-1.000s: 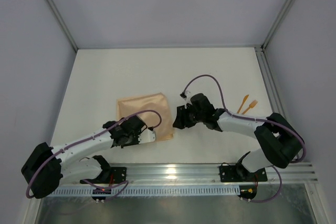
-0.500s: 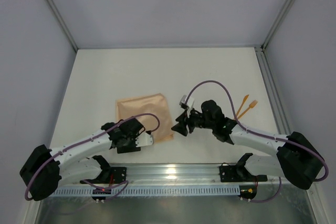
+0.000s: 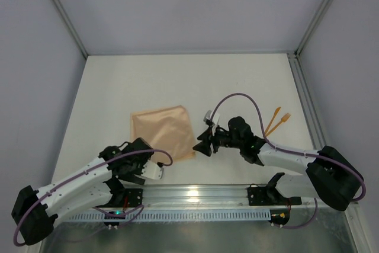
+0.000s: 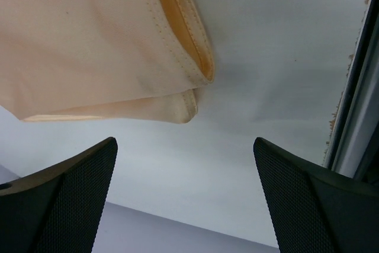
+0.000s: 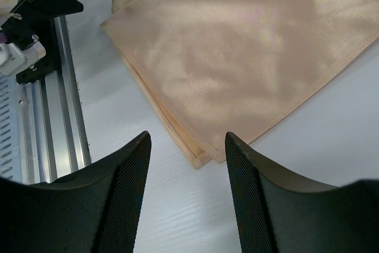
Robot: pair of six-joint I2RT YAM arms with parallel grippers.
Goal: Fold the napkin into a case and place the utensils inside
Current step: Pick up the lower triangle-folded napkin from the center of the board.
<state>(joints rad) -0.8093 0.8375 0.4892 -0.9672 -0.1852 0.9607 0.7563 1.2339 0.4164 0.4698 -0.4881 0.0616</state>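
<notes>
The peach-orange napkin (image 3: pixel 162 133) lies folded into a flat square left of the table's middle, its layered edges showing at the near-right corner (image 5: pixel 201 159). My left gripper (image 3: pixel 156 170) sits just off the cloth's near edge, wide open with only bare table between its fingers (image 4: pixel 184 143); the napkin (image 4: pixel 83 39) lies ahead of them. My right gripper (image 3: pixel 201 146) hovers open at the napkin's right corner, and that corner of the cloth (image 5: pixel 237 45) sits untouched below the gap between its fingers (image 5: pixel 186 137). Two orange utensils (image 3: pixel 277 119) lie at the right, away from both grippers.
A metal rail (image 3: pixel 195 194) runs along the table's near edge and shows at the left of the right wrist view (image 5: pixel 53 117) and the right of the left wrist view (image 4: pixel 355 87). Grey enclosure walls (image 3: pixel 35 87) surround the table.
My left gripper has opened, let go of the napkin's near edge and pulled back toward the rail. The right gripper drew back slightly from the cloth's right side, then held still.
</notes>
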